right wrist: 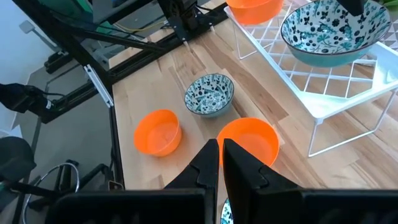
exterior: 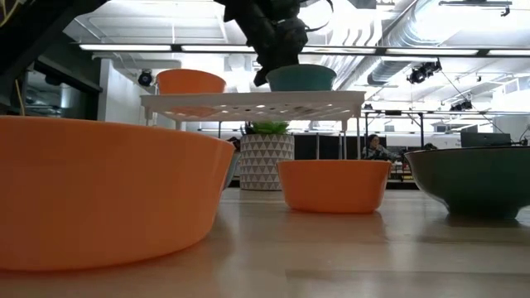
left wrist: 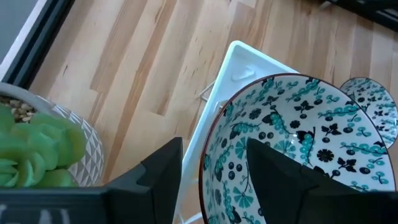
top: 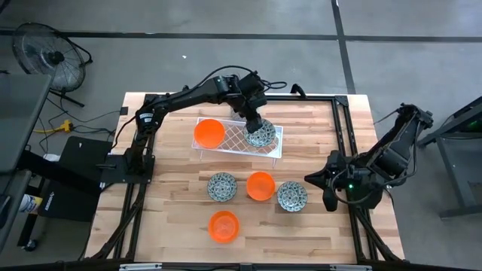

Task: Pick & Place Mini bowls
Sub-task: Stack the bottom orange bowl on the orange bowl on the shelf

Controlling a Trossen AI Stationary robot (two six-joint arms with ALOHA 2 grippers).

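A: From above, what is the left tool (top: 258, 126) doing?
B: It sits over the white wire rack (top: 277, 147), at the rim of a speckled bowl (top: 263, 136) on the rack's right end. An orange bowl (top: 208, 133) sits on the left end.

A: And the wooden surface (top: 173, 203)?
B: Two more speckled bowls (top: 222, 186) (top: 291, 196) and two orange ones (top: 260, 186) (top: 224, 226) lie there. The right tool (top: 330, 197) waits at the right edge.

A: At surface height?
B: The rack holds both bowls aloft; a potted plant (exterior: 267, 157) stands behind.

A: The left wrist view?
B: The fingers (left wrist: 163, 168) stand partly open, straddling the bowl's rim, one inside, one outside. I cannot tell whether they press it.

A: The right wrist?
B: Its fingers (right wrist: 206, 163) are almost together, holding nothing.
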